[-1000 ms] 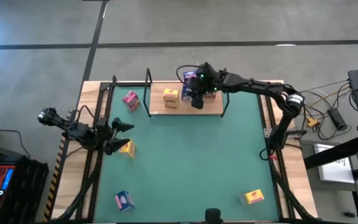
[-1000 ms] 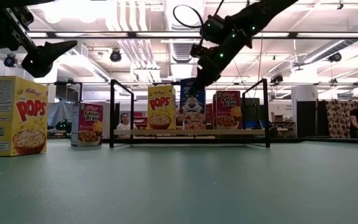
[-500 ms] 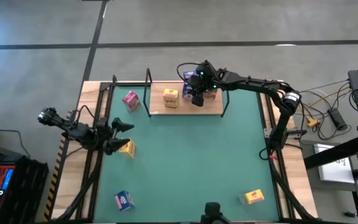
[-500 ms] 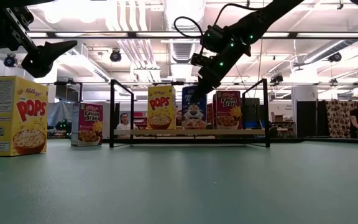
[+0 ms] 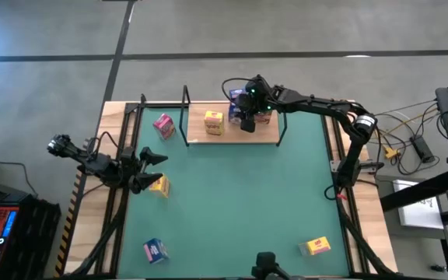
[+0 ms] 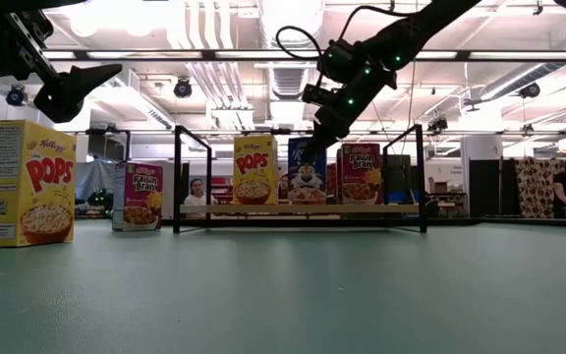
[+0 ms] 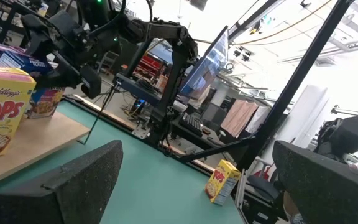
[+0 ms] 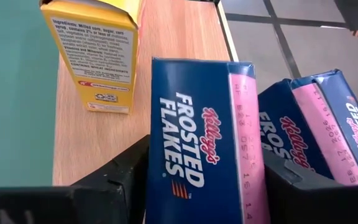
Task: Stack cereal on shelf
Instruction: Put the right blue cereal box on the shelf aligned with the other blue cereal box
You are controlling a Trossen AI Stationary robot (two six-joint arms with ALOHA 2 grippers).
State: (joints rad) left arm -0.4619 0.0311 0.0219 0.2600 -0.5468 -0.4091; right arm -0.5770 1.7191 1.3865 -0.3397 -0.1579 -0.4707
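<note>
Reaching over the far edge of the table, our right gripper (image 5: 246, 123) sits above the shelf (image 5: 272, 137), its fingers (image 8: 120, 180) eased open on either side of a blue Frosted Flakes box (image 8: 202, 140); in the low view that box (image 6: 307, 170) stands upright on the light-wood board, between a yellow Pops box (image 6: 254, 170) and a pink Raisin Bran box (image 6: 360, 173); the wrist view shows a second blue box (image 8: 316, 127) just beside the one between the fingers, and the yellow box (image 8: 95, 53) standing a little apart on the board.

Our left gripper (image 5: 148, 169) hangs at the left side of the green mat (image 5: 239, 202), its fingers (image 7: 86, 177) spread wide with nothing between them; a yellow box on the mat (image 5: 159, 185) stands just below it, seen large at the left of the low view (image 6: 24, 183).

Off the shelf, a pink box (image 5: 164, 125) stands on the mat just left of the black uprights; a blue box (image 5: 155, 250) lies near the front left corner; a yellow box at the front right (image 5: 315, 246) lies well apart from everything else; the left wrist view catches it (image 7: 221, 181) by the table's edge.
</note>
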